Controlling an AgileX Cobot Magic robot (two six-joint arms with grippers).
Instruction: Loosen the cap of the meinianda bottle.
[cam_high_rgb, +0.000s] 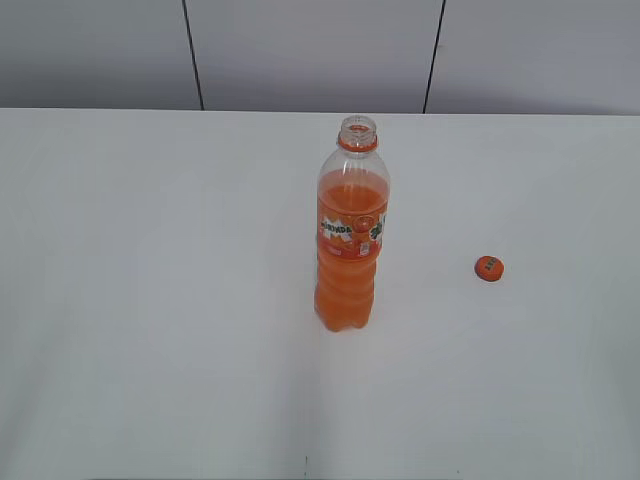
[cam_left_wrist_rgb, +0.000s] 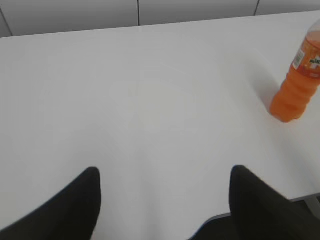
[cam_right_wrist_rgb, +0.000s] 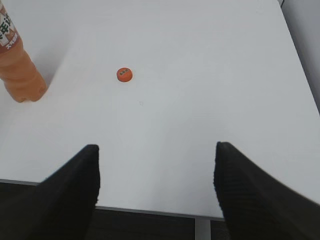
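Two things matter on the plain white table (cam_high_rgb: 150, 300): the tall clear plastic meinianda bottle (cam_high_rgb: 350, 240) of orange drink, standing upright near the middle with its threaded mouth bare, and the small round orange plastic cap (cam_high_rgb: 489, 268), lying flat with its dark mark up, well apart to the bottle's right. Judged from that, the cap is already off and the loosening looks finished.

Neither arm shows in the exterior view. The left gripper (cam_left_wrist_rgb: 165, 200) hangs spread wide over bare table at the near edge, holding nothing; the bottle lies ahead and to its right, at the frame's edge. The right gripper (cam_right_wrist_rgb: 156, 185) is likewise spread and empty above the near edge; the cap sits ahead and slightly left, the bottle farther left. The right arm seems the nearer to the cap.

Open table surrounds both objects, so any approach has free room; the table's right edge shows in the right wrist view, far from the cap.
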